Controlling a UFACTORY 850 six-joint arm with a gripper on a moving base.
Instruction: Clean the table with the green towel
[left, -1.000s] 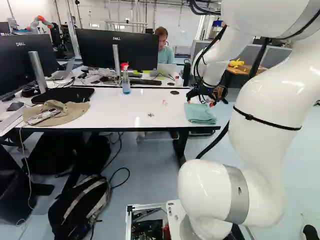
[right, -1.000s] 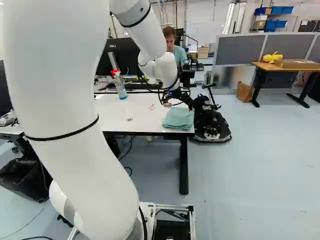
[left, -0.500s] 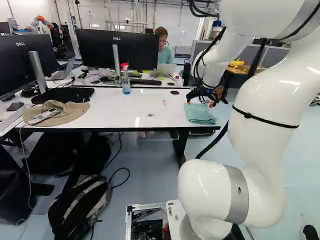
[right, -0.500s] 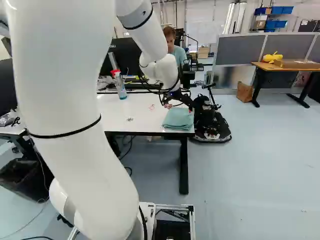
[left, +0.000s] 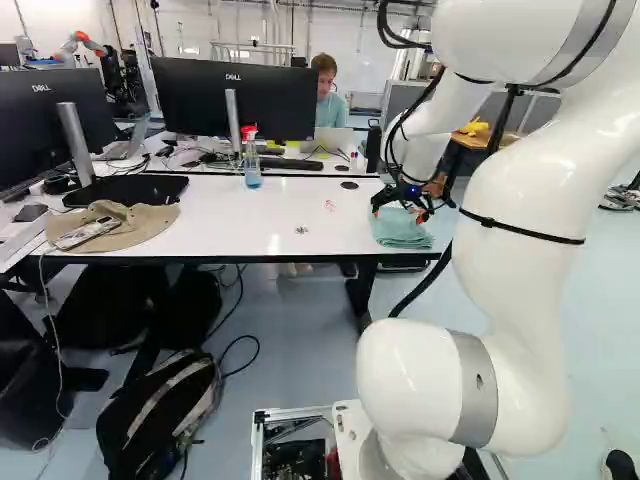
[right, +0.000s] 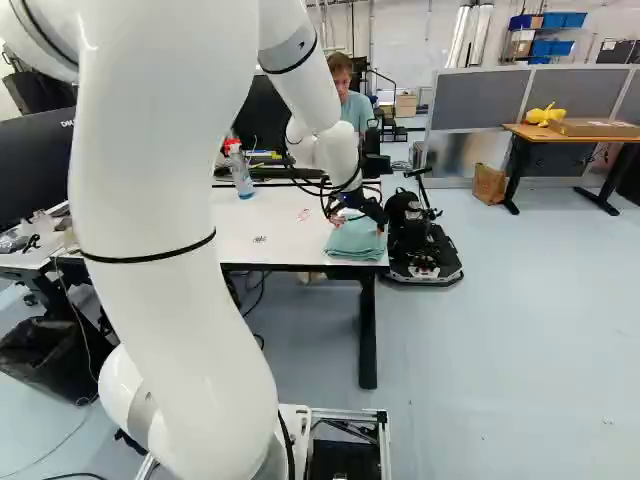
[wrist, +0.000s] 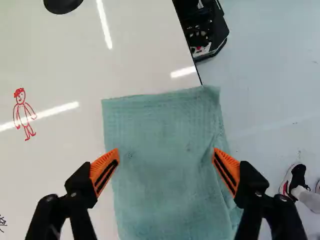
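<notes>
Left base view shows the gripper (left: 399, 213) above the towel (left: 402, 234), which lies folded at the surface's (left: 235, 225) near right corner. Wrist view has its fingers spread wide, the towel under and between them, ungripped; whether either fingertip touches it, I can't tell. Beside the towel, a little red figure (wrist: 24, 114) is drawn on the surface. A spray bottle (left: 252, 168) stands near the back edge.
</notes>
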